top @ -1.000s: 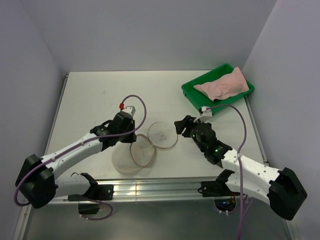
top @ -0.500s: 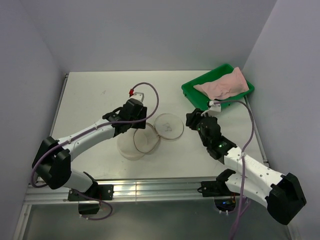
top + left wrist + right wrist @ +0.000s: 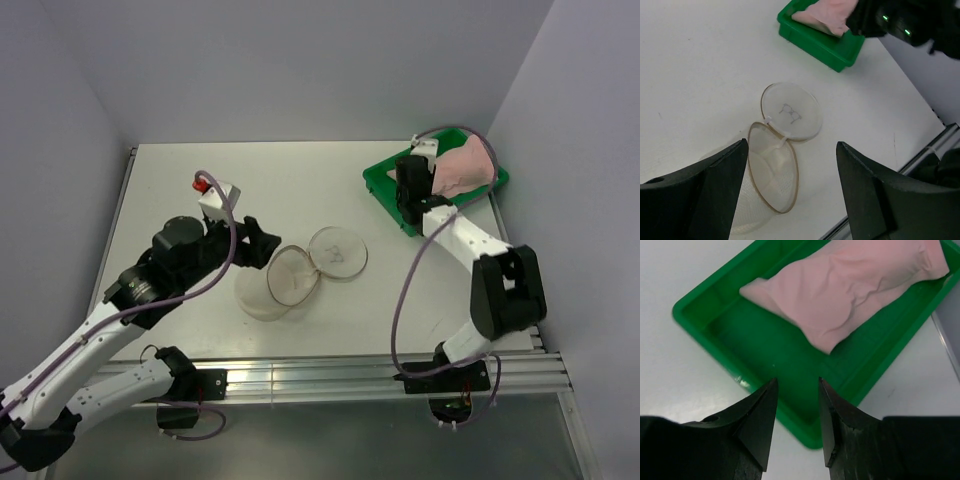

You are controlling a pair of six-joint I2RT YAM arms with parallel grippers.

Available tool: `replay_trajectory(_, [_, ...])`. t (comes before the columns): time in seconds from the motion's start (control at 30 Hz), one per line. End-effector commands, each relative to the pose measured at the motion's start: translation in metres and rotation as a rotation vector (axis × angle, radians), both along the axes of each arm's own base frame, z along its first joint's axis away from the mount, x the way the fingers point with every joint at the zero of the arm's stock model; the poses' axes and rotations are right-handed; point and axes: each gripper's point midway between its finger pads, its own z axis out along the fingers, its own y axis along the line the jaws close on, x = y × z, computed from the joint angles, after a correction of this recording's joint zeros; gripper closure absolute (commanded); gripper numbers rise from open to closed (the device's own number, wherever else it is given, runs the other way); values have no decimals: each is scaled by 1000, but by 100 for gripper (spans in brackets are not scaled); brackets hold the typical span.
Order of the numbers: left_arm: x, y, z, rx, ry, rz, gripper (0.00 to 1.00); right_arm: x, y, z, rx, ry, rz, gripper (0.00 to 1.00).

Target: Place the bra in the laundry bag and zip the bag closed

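Lying across the far end of a glossy green plastic tray (image 3: pixel 695 297), rectangular, at right rear of white table (image 3: pixel 180 190): bra (image 3: pixel 850 287), soft salmon-pink fabric, matte and creased, one end draped over the tray rim. Hovering above tray's near rim, black fingers a short way apart, gripping nothing: right gripper (image 3: pixel 797 382). Well apart from tray, mid-table: laundry bag (image 3: pixel 290 278), unzipped, two round cream mesh domes joined at one edge, translucent, tan-rimmed, small dark mark on flatter half. Poised above bag, jaws spread wide, empty: left gripper (image 3: pixel 790 145).
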Motion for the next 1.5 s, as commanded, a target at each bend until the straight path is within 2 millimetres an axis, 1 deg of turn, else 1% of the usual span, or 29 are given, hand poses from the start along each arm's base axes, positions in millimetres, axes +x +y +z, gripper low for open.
replay_trajectory(0.0, [-24,-3,-37,75,46,-129,23,32,-13,3,-96,52,-4,55])
replay_trajectory(0.03, [-27,0,-40,73,40,-131,23,38,-15,-1,-127,81,6,55])
replay_trajectory(0.07, [-28,2,-51,90,50,-130,23,52,-14,-5,-139,98,11,54])
replay_trajectory(0.13, [-28,1,-52,81,33,-134,23,60,-21,-14,-169,142,10,53])
replay_trajectory(0.17, [-30,-2,-54,75,34,-158,23,69,-22,-21,-171,157,9,52])
replay_trajectory(0.23, [-33,-7,-52,65,23,-204,23,73,-34,-32,-204,203,7,50])
replay_trajectory(0.27, [-34,-8,-51,64,25,-220,23,79,-33,-40,-204,224,22,50])
replay_trajectory(0.37, [-31,-5,-57,72,33,-216,23,84,-38,-53,-210,269,21,49])
replay_trajectory(0.47, [-29,-4,-63,81,48,-208,23,90,-35,-63,-216,291,58,48])
replay_trajectory(0.73, [-23,-1,-66,79,56,-188,24,102,-38,-74,-264,319,63,48])
replay_trajectory(0.77, [-23,-1,-67,80,59,-188,24,103,-37,-80,-272,334,69,48])
replay_trajectory(0.83, [-21,0,-68,82,63,-184,24,104,-38,-85,-288,355,71,48])
replay_trajectory(0.93, [-18,2,-69,85,65,-173,24,111,-43,-94,-322,379,82,48])
replay_trajectory(0.97, [-18,2,-69,85,65,-170,24,118,-40,-96,-317,379,94,48])
replay_trajectory(1.03, [-16,4,-70,86,66,-161,24,122,-38,-99,-306,391,122,50])
replay_trajectory(1.1, [-13,7,-70,86,68,-149,24,128,-35,-95,-305,383,132,53])
replay_trajectory(1.2, [-11,8,-70,82,71,-142,24,130,-38,-82,-315,356,106,90])
replay_trajectory(1.23, [-10,9,-71,83,74,-140,24,130,-38,-68,-303,313,94,100])
replay_trajectory(1.27, [-9,9,-71,83,74,-137,24,130,-39,-58,-298,283,77,100])
replay_trajectory(1.3, [-8,9,-72,82,78,-138,24,133,-41,-42,-296,226,53,100])
replay_trajectory(1.33, [-8,9,-71,81,79,-141,24,125,-40,-19,-283,169,46,100])
replay_trajectory(1.4, [-7,9,-73,82,86,-142,24,122,-34,17,-253,53,44,100])
replay_trajectory(1.43, [-7,8,-72,80,87,-148,24,111,-33,46,-227,-12,40,100])
replay_trajectory(1.47, [-6,8,-72,79,87,-148,24,105,-30,62,-209,-52,46,100])
